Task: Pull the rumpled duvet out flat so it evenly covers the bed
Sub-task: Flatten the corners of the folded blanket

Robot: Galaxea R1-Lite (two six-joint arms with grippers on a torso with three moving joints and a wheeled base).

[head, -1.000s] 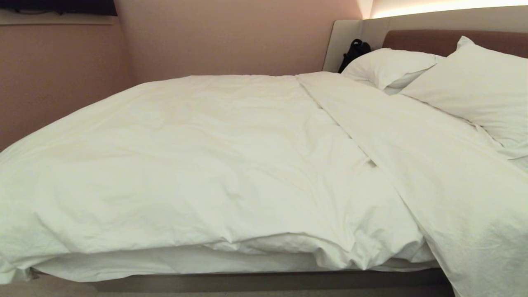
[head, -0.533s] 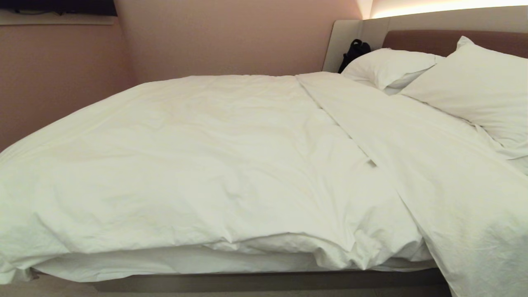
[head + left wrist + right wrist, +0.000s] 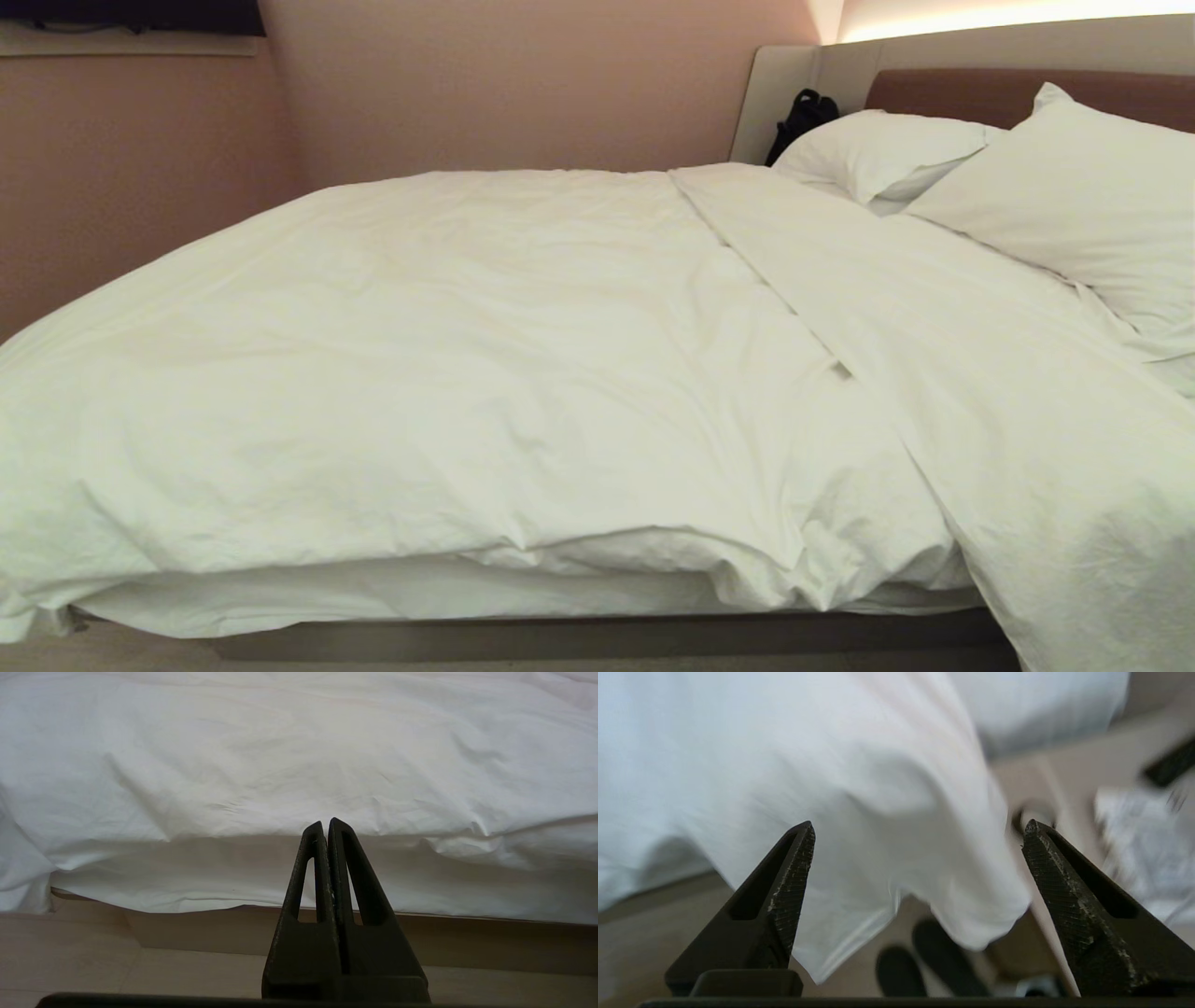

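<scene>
At the near edge of the bed (image 3: 597, 639), the duvet (image 3: 448, 373) is seen spread over most of the mattress, its near hem bunched in a soft roll above a strip of sheet (image 3: 401, 593) and the grey-beige base. Toward the near right corner, a hanging corner of the duvet is draped past the bed's edge and down toward the floor.

The right gripper (image 3: 920, 830) is shown in its wrist view close to that hanging corner, jaws wide apart and nothing held between them; the cloth hangs beyond the tips. The left gripper (image 3: 325, 828) is parked low in front of the near edge, its jaws pressed together and empty, apart from the hem above it.

The duvet is judged soft, puffy and limp: light for its size but bulky, likely to fold and drag rather than slide as one piece. A pinch on a single layer of cover may slip off the filling, so the hanging corner or the rolled near hem, where the cloth is doubled, is judged the best place to be taken hold of.

Farther back, a turned-back band of the duvet is laid across the bed below the pillows. Counted: one duvet, one bed, two pillows (image 3: 882, 149) against the headboard (image 3: 943, 89) at the far right, and one dark object (image 3: 801, 117) at the far corner beside the headboard, too small to be identified.
</scene>
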